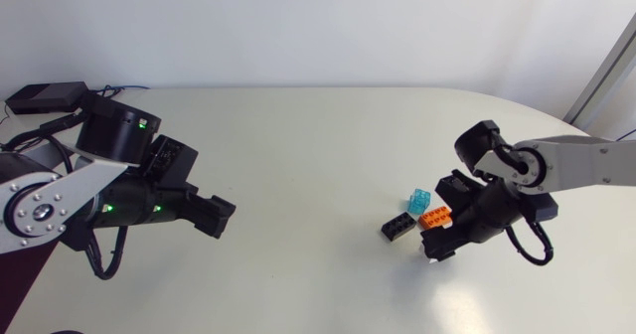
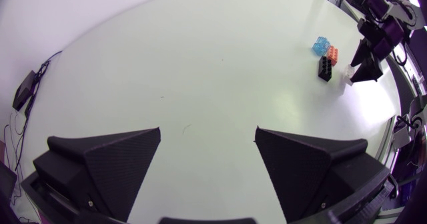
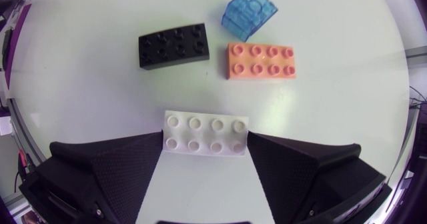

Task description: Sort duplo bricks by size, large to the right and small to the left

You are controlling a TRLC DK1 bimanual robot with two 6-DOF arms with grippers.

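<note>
A white two-by-four brick [image 3: 206, 135] lies studs up between the fingertips of my right gripper [image 3: 206, 144], and both tips touch its short ends. Ahead of it lie a black long brick [image 3: 174, 46], an orange long brick [image 3: 260, 61] and a small clear-blue brick [image 3: 248, 11]. From above, these sit at the right: black [image 1: 398, 228], orange [image 1: 435, 215], blue [image 1: 420, 199], with the right gripper [image 1: 437, 252] just in front of them. My left gripper [image 1: 221, 218] hangs open at the left, nothing between its fingers [image 2: 113, 164]. From there the bricks [image 2: 325, 68] are far across the table.
A black box [image 1: 45, 97] with cables rests at the back left corner, also seen from the left wrist [image 2: 25, 89]. The white table [image 1: 308, 165] stretches bare between the two arms.
</note>
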